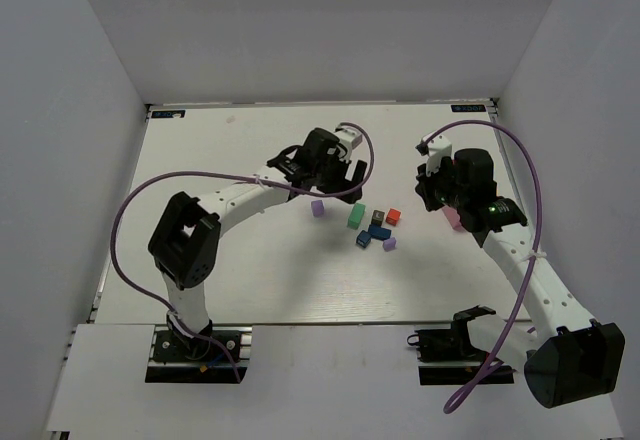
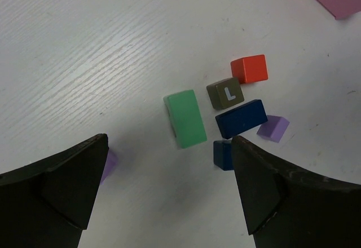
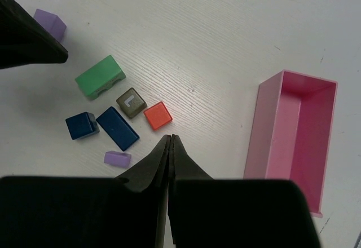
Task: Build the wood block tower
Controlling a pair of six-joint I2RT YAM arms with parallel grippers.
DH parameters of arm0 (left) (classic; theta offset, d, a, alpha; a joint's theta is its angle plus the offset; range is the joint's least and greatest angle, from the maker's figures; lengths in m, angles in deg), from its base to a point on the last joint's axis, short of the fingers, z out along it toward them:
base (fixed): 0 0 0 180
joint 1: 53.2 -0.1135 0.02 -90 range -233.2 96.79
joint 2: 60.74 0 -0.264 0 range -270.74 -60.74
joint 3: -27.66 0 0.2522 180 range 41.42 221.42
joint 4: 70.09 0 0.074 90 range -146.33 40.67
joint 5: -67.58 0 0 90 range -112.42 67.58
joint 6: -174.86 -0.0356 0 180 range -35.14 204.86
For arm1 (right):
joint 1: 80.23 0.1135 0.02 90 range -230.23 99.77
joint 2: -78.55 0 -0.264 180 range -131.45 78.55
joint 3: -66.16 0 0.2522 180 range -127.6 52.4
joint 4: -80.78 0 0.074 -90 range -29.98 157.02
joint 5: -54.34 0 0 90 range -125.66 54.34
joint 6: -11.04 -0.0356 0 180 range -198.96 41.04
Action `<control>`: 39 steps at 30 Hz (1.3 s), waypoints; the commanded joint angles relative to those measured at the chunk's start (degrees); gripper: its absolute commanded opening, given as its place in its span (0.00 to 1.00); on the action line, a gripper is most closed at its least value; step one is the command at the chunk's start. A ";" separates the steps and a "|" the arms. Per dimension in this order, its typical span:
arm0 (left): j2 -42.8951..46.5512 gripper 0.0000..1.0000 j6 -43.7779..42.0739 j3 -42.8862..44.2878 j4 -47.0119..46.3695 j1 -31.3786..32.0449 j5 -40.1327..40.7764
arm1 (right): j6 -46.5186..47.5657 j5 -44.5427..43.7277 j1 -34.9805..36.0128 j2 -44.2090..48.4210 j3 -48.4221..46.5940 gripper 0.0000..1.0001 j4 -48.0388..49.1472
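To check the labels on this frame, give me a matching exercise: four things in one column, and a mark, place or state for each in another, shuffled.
Things
1. olive block
2. pink tray
3. left gripper
4. right gripper

Descriptions
A. shut, holding nothing
B. wide open
C. lying alone, open side up
D. marked with a white L

Pairs: 1-D, 2-C, 3-B, 4-A

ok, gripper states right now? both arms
Left gripper: open, holding nothing.
Right gripper: shut, fingers pressed together, nothing between them.
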 commanded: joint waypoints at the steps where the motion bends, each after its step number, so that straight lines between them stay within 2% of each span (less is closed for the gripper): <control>1: 0.18 1.00 2.00 2.31 -1.39 1.26 1.87 | -0.99 -1.41 -0.17 0.77 0.60 0.03 2.58; 6: 3.34 1.00 4.80 -4.53 -11.40 0.03 -9.37 | -1.35 -2.29 -0.35 0.86 0.69 0.03 2.94; 8: 5.80 1.00 5.43 -7.25 -15.45 0.03 -9.39 | -1.44 -2.82 -0.35 1.12 0.86 0.03 3.20; 10: 6.42 1.00 2.64 -7.27 -15.47 0.03 -5.36 | -1.52 -3.34 -0.35 1.48 0.95 0.06 3.46; 11: 7.03 1.00 1.57 -5.62 -12.25 0.99 -3.08 | -1.52 -3.52 -0.35 2.08 0.95 0.08 3.38; 12: 7.04 1.00 0.69 -4.99 -11.00 1.61 -1.58 | -1.52 -3.35 -0.52 2.00 1.04 0.20 3.64; 15: 9.48 1.00 1.30 -6.82 -11.07 1.09 -2.44 | -1.43 -2.82 -0.52 2.44 1.13 0.31 3.46; 19: 14.58 1.00 2.43 -13.06 -16.95 0.03 -7.09 | -1.52 -3.26 -0.52 2.62 1.21 0.31 3.73; 22: 15.30 1.00 3.49 -14.81 -16.77 -0.58 -4.82 | -1.52 -3.52 -0.43 2.18 1.13 0.31 3.90; 25: 16.88 1.00 0.68 -16.32 -20.74 -0.58 -7.98 | -1.44 -3.70 -0.61 2.18 1.30 0.31 3.90; 26: 14.53 1.00 -2.37 -14.24 -18.91 0.37 -2.76 | -1.43 -3.79 -0.52 2.27 1.22 0.31 3.99; 27: 12.33 1.00 -3.53 -8.12 -11.15 1.08 -1.84 | -1.52 -3.96 -0.52 2.09 1.21 0.31 3.90; 30: 3.30 0.96 -3.54 1.57 1.62 3.53 3.78 | -1.61 -3.96 -0.52 2.00 1.30 0.31 4.08; 32: 1.51 0.90 -2.67 2.31 2.64 4.77 8.88 | -1.52 -4.05 -0.52 2.09 1.30 0.31 4.08; 34: -0.33 0.89 -1.44 3.09 3.15 6.44 12.12 | -1.61 -4.23 -0.52 2.26 1.30 0.31 3.99; 38: -4.81 0.73 2.43 7.40 7.91 8.81 16.71 | -1.70 -4.40 -0.52 2.09 1.30 0.30 4.08; 39: -5.52 0.71 2.96 8.45 8.52 8.82 17.50 | -1.61 -4.58 -0.44 2.18 1.22 0.30 4.17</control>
